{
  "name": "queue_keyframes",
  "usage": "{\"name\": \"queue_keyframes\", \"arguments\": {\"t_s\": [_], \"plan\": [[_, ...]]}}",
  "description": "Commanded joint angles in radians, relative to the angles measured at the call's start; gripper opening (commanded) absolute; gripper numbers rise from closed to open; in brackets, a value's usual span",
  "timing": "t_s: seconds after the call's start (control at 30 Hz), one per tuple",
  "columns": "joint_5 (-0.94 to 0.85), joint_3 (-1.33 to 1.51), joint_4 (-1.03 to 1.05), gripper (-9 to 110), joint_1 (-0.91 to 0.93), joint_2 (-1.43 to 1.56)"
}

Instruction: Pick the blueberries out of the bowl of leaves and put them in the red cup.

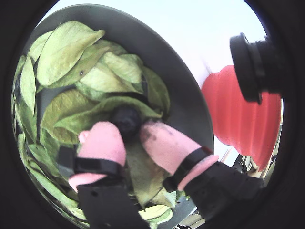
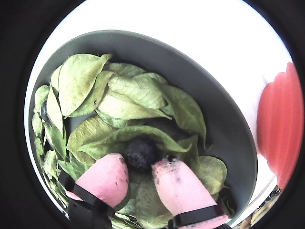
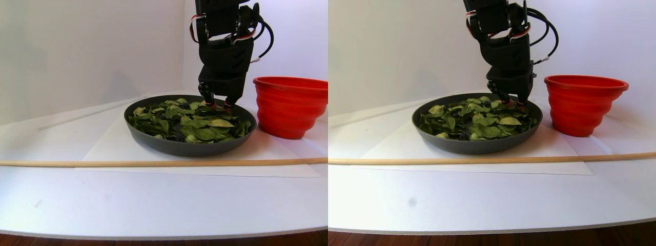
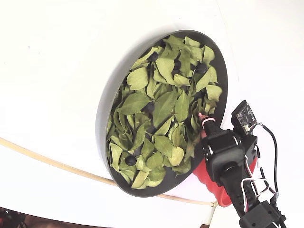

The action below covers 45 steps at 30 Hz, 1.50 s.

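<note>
White table [image 3: 154, 205]: 1 bowl [image 3: 169, 146], 1 red cup [image 3: 289, 107], hand [image 2: 141, 168] pinching 1 blueberry [image 2: 139, 152].

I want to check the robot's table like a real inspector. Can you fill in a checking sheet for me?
Surface: white table under a white paper sheet.
Job's things: wide dark grey bowl full of small green leaves; a small dark blueberry; ribbed bright red plastic cup beside the bowl.
Clutter: long thin wooden stick in front of the bowl.
Grippers: pink-tipped black gripper down in the leaves, fingertips either side of the blueberry.
Cables: black loops on the arm.
Surroundings: plain white wall.
</note>
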Motion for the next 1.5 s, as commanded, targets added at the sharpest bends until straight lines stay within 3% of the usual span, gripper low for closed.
{"name": "queue_keyframes", "arguments": {"t_s": [0.0,1.47], "plan": [[-0.009,0.003,-0.006,10,0.023,0.140],[-0.075,-0.029,-0.009,16,0.057,0.071]]}}
